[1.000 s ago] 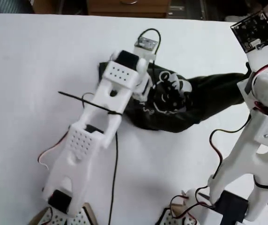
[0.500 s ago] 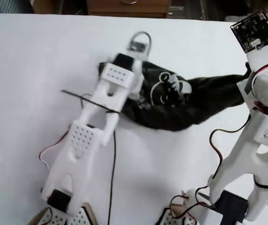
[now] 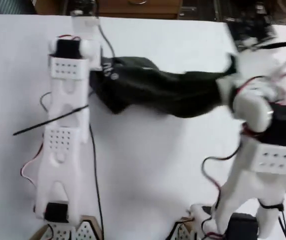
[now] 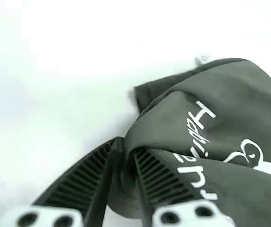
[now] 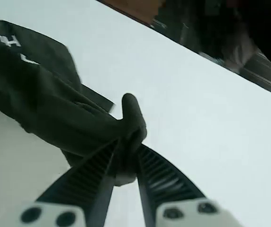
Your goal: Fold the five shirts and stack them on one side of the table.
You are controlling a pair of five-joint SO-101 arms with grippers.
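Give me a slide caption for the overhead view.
Left pincer and right pincer hold a dark shirt stretched over the white table.

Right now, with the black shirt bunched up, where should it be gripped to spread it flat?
Probably at its two far ends, coming in from either side. The black shirt stretches as a bunched band between the left gripper and right gripper, each shut on an end, so pulling apart there should open it.
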